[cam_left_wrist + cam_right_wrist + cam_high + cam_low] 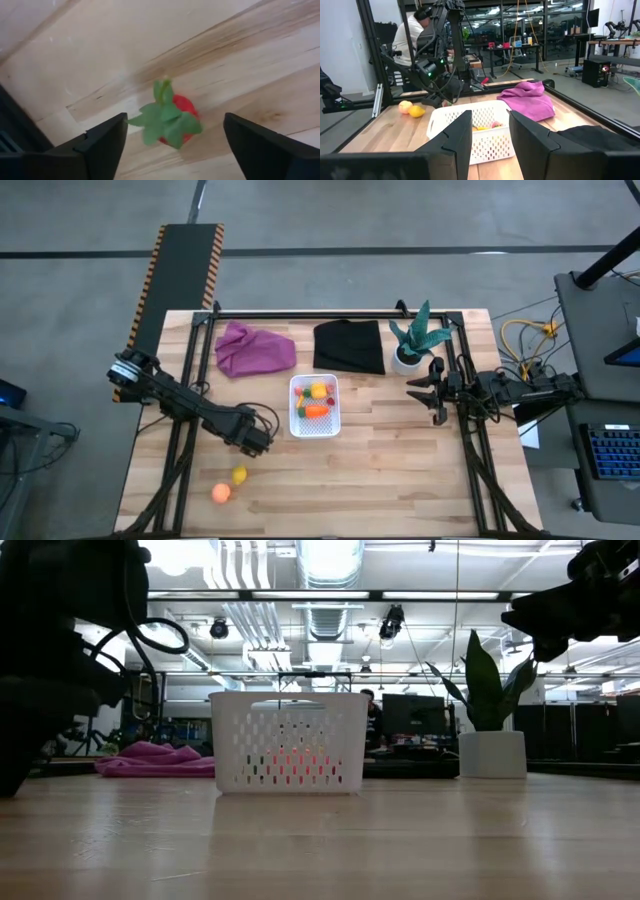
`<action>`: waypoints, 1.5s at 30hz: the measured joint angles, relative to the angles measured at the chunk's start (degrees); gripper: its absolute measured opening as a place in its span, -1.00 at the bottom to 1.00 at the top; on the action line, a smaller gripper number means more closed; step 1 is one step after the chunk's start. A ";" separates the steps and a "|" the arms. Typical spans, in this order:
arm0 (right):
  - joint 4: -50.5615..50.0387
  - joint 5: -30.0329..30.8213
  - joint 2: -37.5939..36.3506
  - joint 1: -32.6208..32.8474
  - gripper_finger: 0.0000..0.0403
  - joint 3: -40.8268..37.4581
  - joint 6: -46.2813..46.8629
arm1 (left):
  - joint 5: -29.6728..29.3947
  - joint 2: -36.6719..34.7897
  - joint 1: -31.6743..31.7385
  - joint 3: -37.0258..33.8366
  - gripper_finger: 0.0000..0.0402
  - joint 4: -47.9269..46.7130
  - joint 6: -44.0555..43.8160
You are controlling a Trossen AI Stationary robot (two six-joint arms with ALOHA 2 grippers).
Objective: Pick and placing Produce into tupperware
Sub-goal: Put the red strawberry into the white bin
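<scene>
Berry [176,117] lies on the table [400,470] just left of the tub [315,406], left gripper [172,145] over it with jaws wide to straddle it, while right gripper [436,392] waits by the plant [415,340], jaws narrowly parted.

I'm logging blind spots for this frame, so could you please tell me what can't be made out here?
- Strawberry: hidden under the left gripper in the high view.
- Tub contents: low view, perforated wall shows only coloured blurs.
- Lemon and peach: absent from the low view, likely beyond its left edge.
</scene>
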 joint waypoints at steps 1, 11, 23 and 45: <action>0.00 0.00 0.00 0.00 -0.39 0.00 0.00 | 0.25 0.02 0.00 0.00 0.51 -0.02 0.16; 0.01 0.00 0.00 -0.01 -0.39 0.00 0.01 | 1.06 0.05 0.00 -0.53 0.17 1.02 0.15; 0.01 -0.01 0.00 0.01 -0.39 0.00 0.00 | 0.97 0.07 -0.02 -0.64 -0.13 1.06 0.15; 0.00 -0.01 0.00 -0.01 -0.39 0.00 0.01 | -3.49 -0.02 0.00 -0.57 -0.51 1.11 2.64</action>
